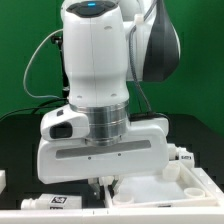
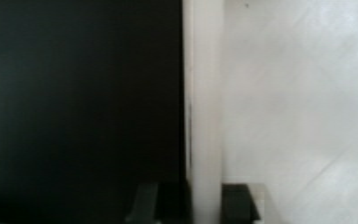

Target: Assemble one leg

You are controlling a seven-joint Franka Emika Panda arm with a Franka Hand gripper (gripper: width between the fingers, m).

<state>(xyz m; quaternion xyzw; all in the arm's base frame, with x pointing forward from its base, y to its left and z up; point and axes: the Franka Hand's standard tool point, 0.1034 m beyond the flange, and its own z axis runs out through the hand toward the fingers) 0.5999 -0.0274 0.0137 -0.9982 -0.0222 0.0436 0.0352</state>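
My gripper (image 1: 100, 184) is low over the table, at the edge of the large flat white panel (image 1: 150, 192). In the wrist view the two fingers (image 2: 242, 203) stand on either side of the panel's raised edge (image 2: 202, 100), and the gripper (image 2: 201, 205) is narrowed onto it. One finger touches the edge, and a thin dark strip shows beside the other. A leg (image 1: 183, 157), a short white post with marker tags, stands at the exterior view's right, apart from the gripper. No leg shows in the wrist view.
A white leg with marker tags (image 1: 55, 203) lies on the black table (image 1: 20, 140) at the exterior view's lower left. A white part (image 1: 3, 180) shows at the left edge. The arm's body hides much of the table. A green backdrop stands behind.
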